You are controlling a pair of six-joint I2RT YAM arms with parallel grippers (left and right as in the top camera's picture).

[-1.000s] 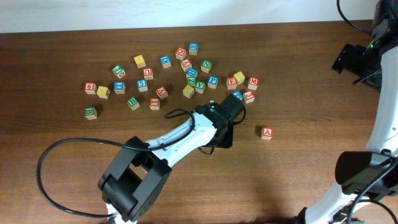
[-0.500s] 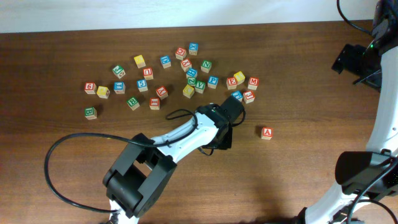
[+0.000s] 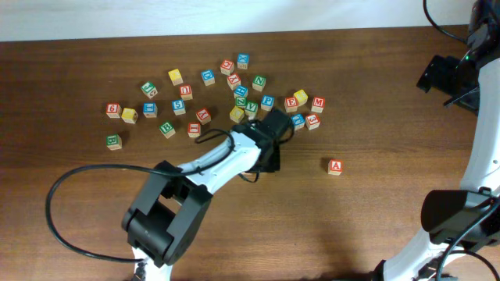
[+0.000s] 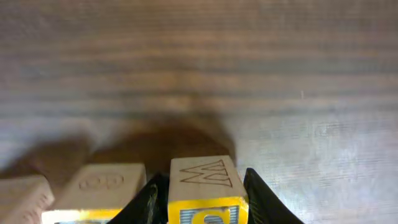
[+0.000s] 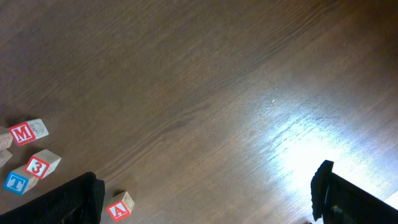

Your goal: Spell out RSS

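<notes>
The yellow-framed cube [image 4: 205, 186] shows only to the left wrist camera. It sits between the fingers of the left gripper [image 4: 204, 180], which stand tight along both its sides; whether they really squeeze it, I cannot tell. Being a cube, it has no longer side. Its coloured letter face looks toward that camera, cut by the picture edge, and above it is a plain face with a carved zigzag. A pale cube [image 4: 106, 183] lies just beside.

From overhead the gripper hides the cube, at the lower right edge of the cube cluster [image 3: 241, 91]. The right gripper [image 5: 208, 186] hangs spread wide over the table [image 5: 249, 74], far to the upper right of a red A cube [image 5: 119, 208].
</notes>
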